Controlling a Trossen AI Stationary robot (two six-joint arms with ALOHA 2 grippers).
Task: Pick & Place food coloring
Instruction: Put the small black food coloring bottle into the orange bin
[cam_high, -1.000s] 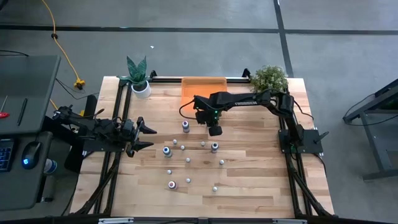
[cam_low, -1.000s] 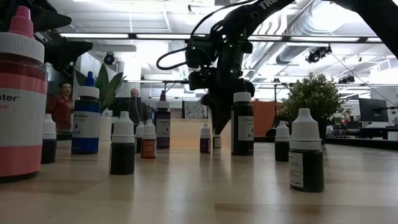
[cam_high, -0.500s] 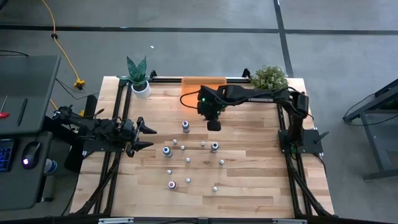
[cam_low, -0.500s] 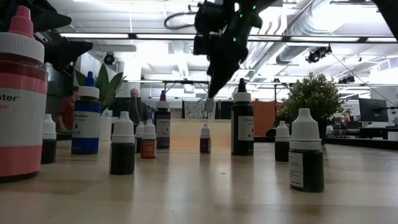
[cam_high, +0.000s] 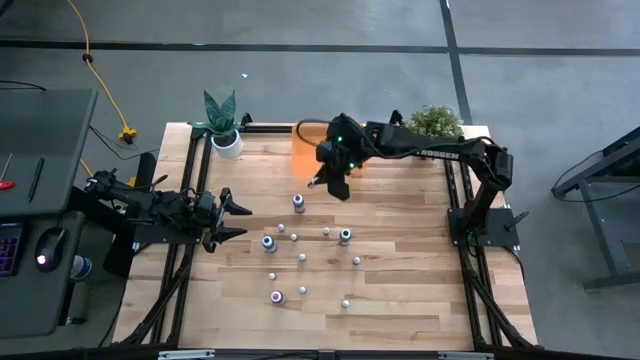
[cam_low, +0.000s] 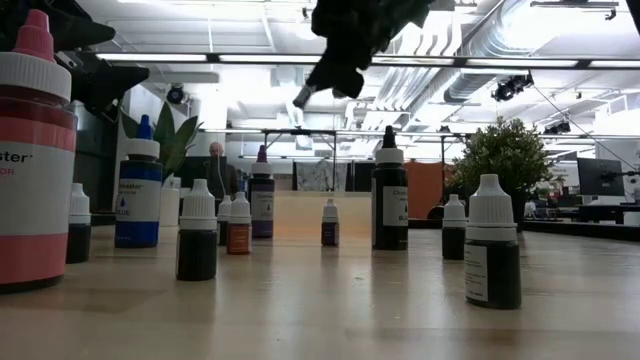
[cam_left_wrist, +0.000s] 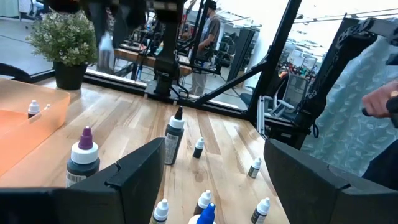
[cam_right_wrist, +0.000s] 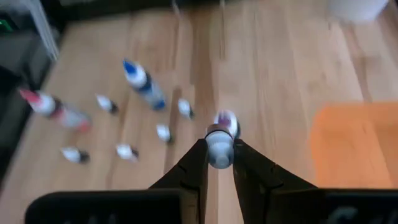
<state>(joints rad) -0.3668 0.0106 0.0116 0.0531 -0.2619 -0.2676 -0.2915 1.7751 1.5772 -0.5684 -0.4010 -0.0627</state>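
Several food coloring bottles (cam_high: 303, 257) stand upright on the wooden table, among them a blue one (cam_high: 269, 243), a red one (cam_high: 277, 297) and a purple-capped one (cam_high: 298, 203). They also show in the low view (cam_low: 197, 232). My right gripper (cam_high: 318, 183) is high above the table beside the orange tray (cam_high: 322, 148), shut on a tiny whitish dropper bottle (cam_right_wrist: 219, 149). My left gripper (cam_high: 236, 220) is open and empty at the table's left side, well above the bottles. My right gripper pinches the tiny dropper bottle's body (cam_right_wrist: 218, 155) between its two fingertips. The fingers slant down toward the table's left. The bottle is lifted clear, and its pale end (cam_low: 302, 97) sticks out below the fingers.
The orange tray stands at the far edge and holds one small bottle (cam_left_wrist: 33, 109). A potted plant (cam_high: 222, 118) stands at the far left corner and a bushy one (cam_high: 433, 124) at the far right. People show in the room beyond (cam_left_wrist: 210, 31).
My right gripper has risen high off the table and gone toward the far edge and the left, toward the orange tray, tipping as it went. It has carried the tiny bottle up with it, clear of the other bottles.
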